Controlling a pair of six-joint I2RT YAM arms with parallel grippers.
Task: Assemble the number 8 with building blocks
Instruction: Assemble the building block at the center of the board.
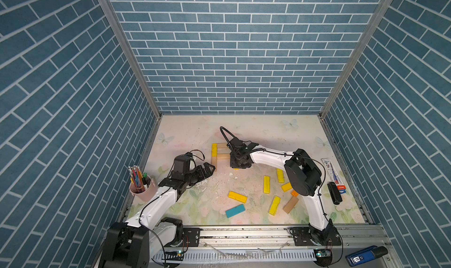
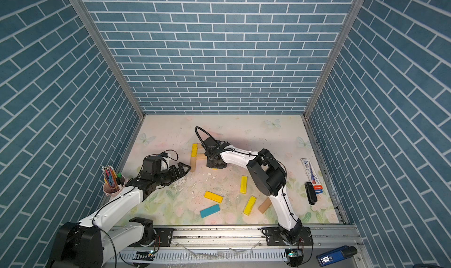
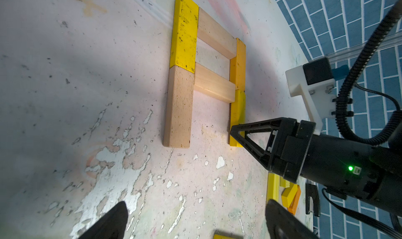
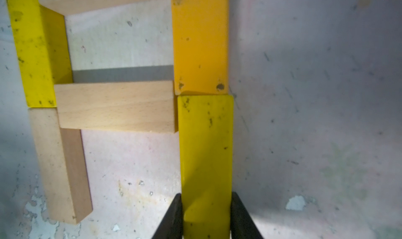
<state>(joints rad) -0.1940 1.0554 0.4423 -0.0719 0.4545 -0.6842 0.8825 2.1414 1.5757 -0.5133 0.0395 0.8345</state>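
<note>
Yellow 7, tan 4, orange 2, teal 1: fourteen building blocks [image 1: 274, 205] counted over all views.

Six lie flat as a partial figure [image 1: 219, 154] on the table [image 1: 185, 137], just below mid-frame in both top views.
- Left wrist view, frame-left column: upper yellow plank [image 3: 185, 31] end to end with long tan plank [image 3: 178, 107].
- The upper tan crossbar [image 3: 215, 33] and middle tan crossbar [image 3: 214, 83] bridge to the frame-right column.
- That column is the orange plank [image 3: 238, 64] butted against the lower yellow plank [image 3: 238, 109].
- The upper loop is closed on four sides. Below the middle crossbar only bare table lies between the columns.
- Paint is scuffed and dark-specked; the tan wood shows grain.

Pincers: the right gripper [image 4: 206, 195] pinches the lower yellow plank by its long edges near the free end. The left gripper [image 1: 211, 169] is spread wide over bare table, frame-left of the figure and apart from it.

Eight lie loose, right of centre and lower in a top view:
- five loose yellow planks [image 1: 237, 197] [image 1: 266, 184] [image 1: 280, 175] [image 1: 286, 186] [image 1: 274, 205]
- teal plank [image 1: 235, 211]
- loose tan plank [image 1: 291, 204]
- loose orange plank [image 1: 294, 193]

View differences: in a top view the right arm [image 2: 266, 176] covers two yellows and the loose orange, so five show there. Both top views hide the figure's frame-right column under the gripper; the wrist views show it.

Periphery: pencil cup [image 1: 142, 192] at frame left; black device [image 1: 333, 193] and printed packet [image 1: 328, 165] at frame right.
</note>
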